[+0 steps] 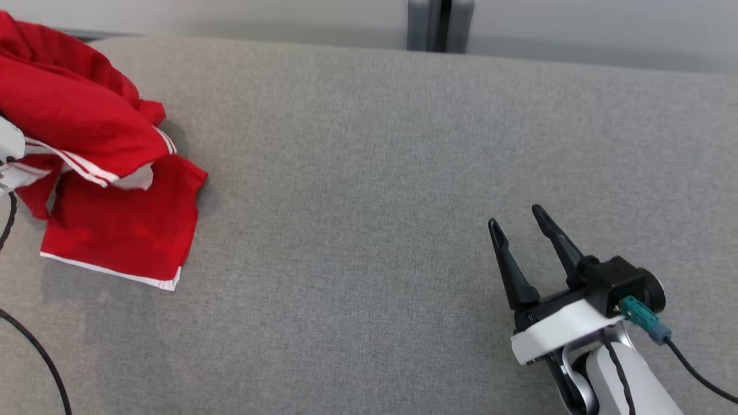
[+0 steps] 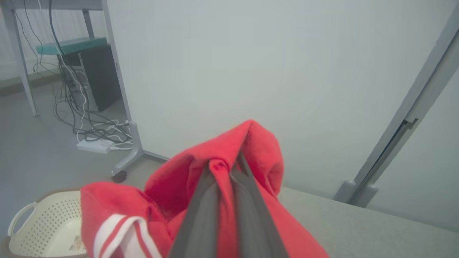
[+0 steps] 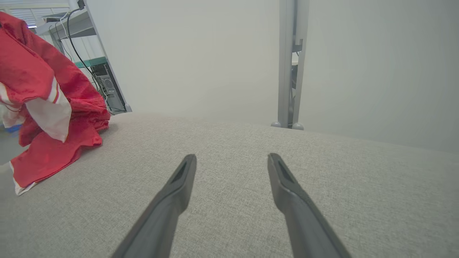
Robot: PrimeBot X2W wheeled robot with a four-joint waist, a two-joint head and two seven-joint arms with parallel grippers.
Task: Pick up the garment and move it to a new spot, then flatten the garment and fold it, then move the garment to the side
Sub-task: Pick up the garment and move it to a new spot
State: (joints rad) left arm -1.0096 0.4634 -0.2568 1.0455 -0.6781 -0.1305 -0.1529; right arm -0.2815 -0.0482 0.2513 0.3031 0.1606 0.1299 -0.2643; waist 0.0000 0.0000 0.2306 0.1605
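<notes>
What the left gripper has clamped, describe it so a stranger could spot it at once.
Start at the wide grey fabric-covered surface. At its left end sits a crumpled red garment, with the left gripper shut on a fold of it. It is the one bright red thing on the grey, edged with white stripes.

No legible text, label, brand, number or sign found in any view. One small printed patch (image 2: 76,244) inside the basket (image 2: 43,218) is too blurred to read.

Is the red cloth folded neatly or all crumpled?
Crumpled: the red garment hangs in a loose bunch, pinched by the left gripper, with one end on the grey surface.
</notes>
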